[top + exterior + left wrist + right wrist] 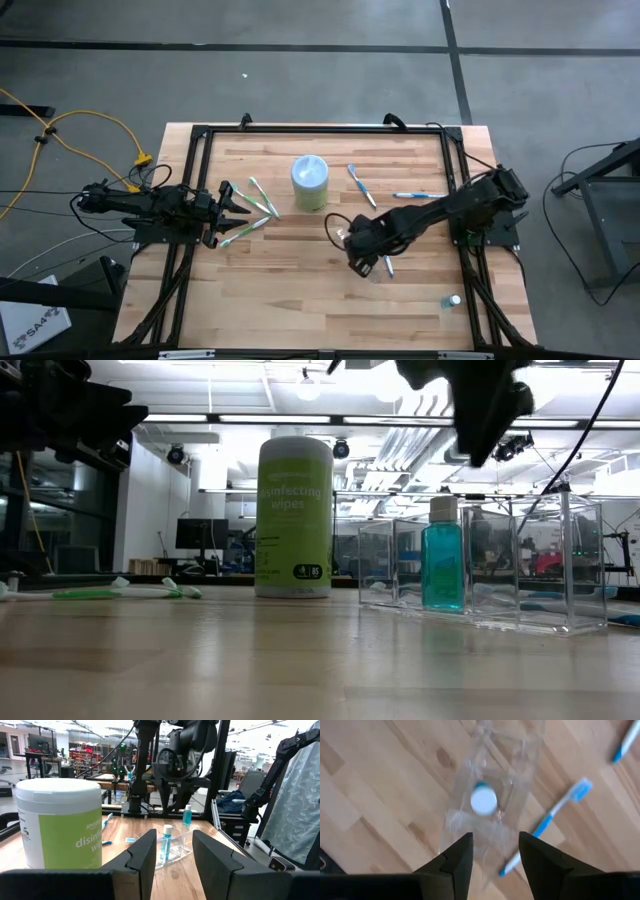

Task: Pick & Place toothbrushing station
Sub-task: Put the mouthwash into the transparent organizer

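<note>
Clear container holding blue bottle, right hand apart above; left hand apart

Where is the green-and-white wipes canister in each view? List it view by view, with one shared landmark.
High view: wipes canister near the table's far middle.
Low view: standing left of centre.
Left wrist view: large, at the picture's left.
Right wrist view: not in it.
Landmark: the clear container, to the canister's right in the low and left wrist views, and in the middle of the right wrist view.
</note>
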Robot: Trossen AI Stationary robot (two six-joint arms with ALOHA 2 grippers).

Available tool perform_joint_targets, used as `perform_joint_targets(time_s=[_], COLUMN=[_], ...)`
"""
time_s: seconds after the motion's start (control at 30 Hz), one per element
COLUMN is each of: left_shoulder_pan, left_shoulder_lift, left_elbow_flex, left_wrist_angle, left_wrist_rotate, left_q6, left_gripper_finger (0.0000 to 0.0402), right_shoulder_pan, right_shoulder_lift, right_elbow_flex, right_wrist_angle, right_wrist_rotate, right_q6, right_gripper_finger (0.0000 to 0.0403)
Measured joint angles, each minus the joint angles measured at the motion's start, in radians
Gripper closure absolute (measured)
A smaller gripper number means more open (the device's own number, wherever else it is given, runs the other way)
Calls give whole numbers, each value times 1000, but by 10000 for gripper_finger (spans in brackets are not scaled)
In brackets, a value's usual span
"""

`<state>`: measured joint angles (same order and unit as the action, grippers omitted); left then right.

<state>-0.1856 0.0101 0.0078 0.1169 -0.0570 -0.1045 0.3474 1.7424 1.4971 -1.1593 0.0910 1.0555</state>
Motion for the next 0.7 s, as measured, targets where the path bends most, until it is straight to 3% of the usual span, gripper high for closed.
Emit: perform_joint_targets(time_s=[0.7], left_shoulder_pan=[0], left_shoulder_lift=[0], left_elbow_flex=[0], left_wrist_angle=[0], left_wrist_rotate=[0], left_q6=[0], left_gripper_finger=[277], right_shoulder_pan=[383], right_shoulder_lift=[-3], right_elbow_flex=[0], right_wrist_angle=[-219], right_wrist_rotate=[13], right_q6=[572], right_gripper_finger=[253])
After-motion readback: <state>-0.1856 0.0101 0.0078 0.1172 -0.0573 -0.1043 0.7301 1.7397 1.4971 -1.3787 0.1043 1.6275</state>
